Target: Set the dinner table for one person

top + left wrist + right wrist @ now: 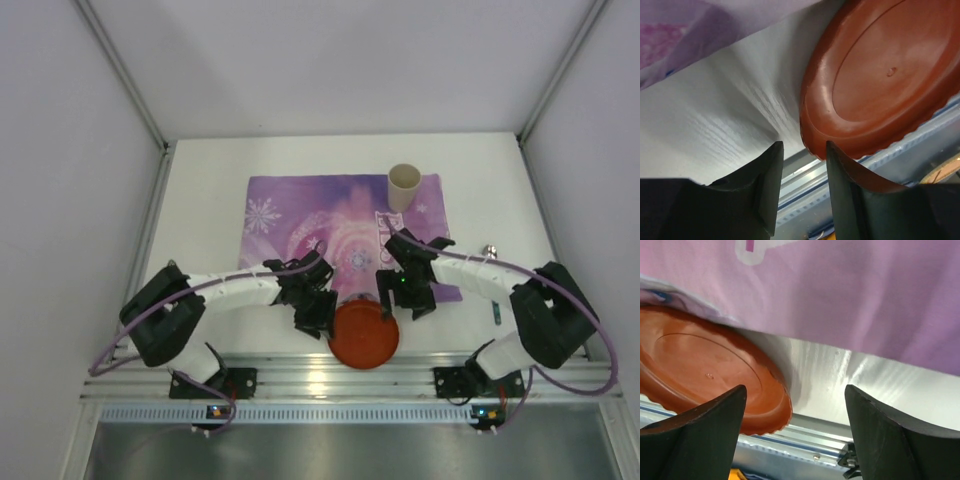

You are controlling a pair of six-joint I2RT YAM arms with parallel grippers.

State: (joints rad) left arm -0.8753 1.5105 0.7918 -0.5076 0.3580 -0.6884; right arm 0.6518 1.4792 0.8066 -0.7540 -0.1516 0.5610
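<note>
Plate placement, apparently: left claw (802, 150) and right claw (795, 390), both spread, flank the red plate (364, 338); next should pinch its rim.

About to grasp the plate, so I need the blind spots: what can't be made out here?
Top view: left gripper and right gripper are at the red plate's left and right rim; contact unclear.
Top view: spoon right of the placemat, its middle hidden by the right arm.
Wrist views: plate cut off by frame edges.
</note>
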